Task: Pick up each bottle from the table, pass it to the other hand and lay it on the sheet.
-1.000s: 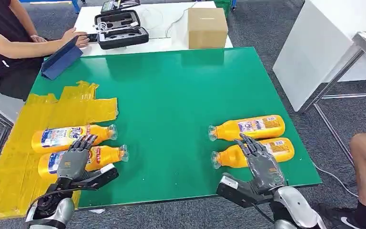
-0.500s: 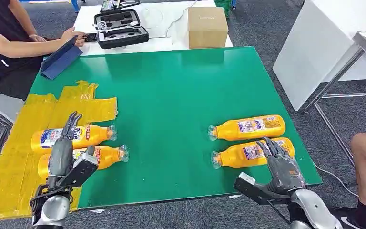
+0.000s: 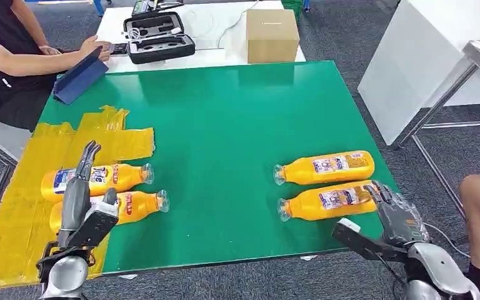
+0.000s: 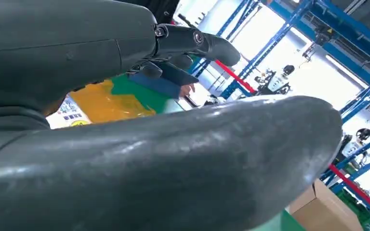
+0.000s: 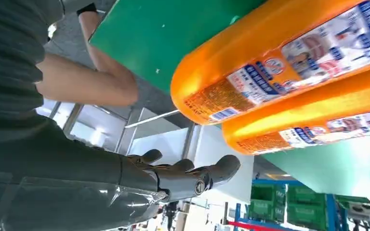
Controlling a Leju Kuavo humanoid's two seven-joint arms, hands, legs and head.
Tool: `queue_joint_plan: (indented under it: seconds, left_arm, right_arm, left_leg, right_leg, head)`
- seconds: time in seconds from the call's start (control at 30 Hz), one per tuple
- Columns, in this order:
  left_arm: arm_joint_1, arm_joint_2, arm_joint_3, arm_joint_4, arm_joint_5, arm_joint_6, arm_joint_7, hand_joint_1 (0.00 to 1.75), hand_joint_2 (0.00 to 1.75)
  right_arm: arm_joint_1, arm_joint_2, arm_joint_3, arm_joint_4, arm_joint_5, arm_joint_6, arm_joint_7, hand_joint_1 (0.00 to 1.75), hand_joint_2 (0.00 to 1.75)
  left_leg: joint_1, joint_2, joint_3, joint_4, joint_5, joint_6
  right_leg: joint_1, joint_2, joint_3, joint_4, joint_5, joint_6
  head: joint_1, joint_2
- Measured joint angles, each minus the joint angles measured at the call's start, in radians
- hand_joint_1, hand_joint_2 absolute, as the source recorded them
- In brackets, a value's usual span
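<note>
L hand (image 3: 81, 206) is at the near edge, empty, fingers straight & apart, up over the sheet (image 3: 12, 225). Under it lie 2 bottles on the sheet: near one (image 3: 131, 205) & far one (image 3: 109, 176). So 2 look done.

R hand (image 3: 395, 215) is at the near right corner of the tabletop (image 3: 225, 125), holding nothing, fingers loose & spread. It sits just beside the base of the near right bottle (image 3: 328, 200), close but I can't tell if it touches. The far right bottle (image 3: 328, 166) lies just behind that, on the green.

So abt half done; 2 still to lift, pass & lay down.

Far back: a box (image 3: 272, 36), a case (image 3: 159, 39), a person (image 3: 6, 56).
</note>
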Motion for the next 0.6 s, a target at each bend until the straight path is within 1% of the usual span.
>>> queue_joint_plan:
  seconds: [0.3,0.43,0.6]
  left_arm:
    - [-0.025,0.001,-0.001,0.000,0.015,-0.001,-0.005,0.00,0.00]
    - [-0.028,0.002,-0.001,0.000,0.018,-0.001,-0.005,0.00,0.00]
    - [-0.030,0.002,-0.001,0.000,0.022,-0.002,-0.005,0.00,0.00]
  right_arm:
    - [-0.138,-0.022,0.004,0.133,-0.009,0.044,-0.007,0.00,1.75]
    - [-0.172,-0.029,0.010,0.169,-0.010,0.044,-0.008,0.00,1.75]
    - [-0.189,-0.033,0.017,0.192,-0.012,0.047,-0.010,0.00,1.75]
  left_leg:
    - [0.000,0.000,0.000,0.000,0.001,0.001]
    - [0.000,0.000,0.000,0.000,0.001,0.001]
    - [0.000,0.000,-0.001,0.000,0.000,0.001]
  right_leg:
    - [0.000,0.000,0.000,0.000,0.000,0.000]
    - [0.000,0.000,0.000,0.000,0.000,0.001]
    - [0.000,0.000,0.000,0.000,0.000,0.001]
  head:
    - [0.000,0.000]
    - [0.000,0.000]
    - [0.000,0.000]
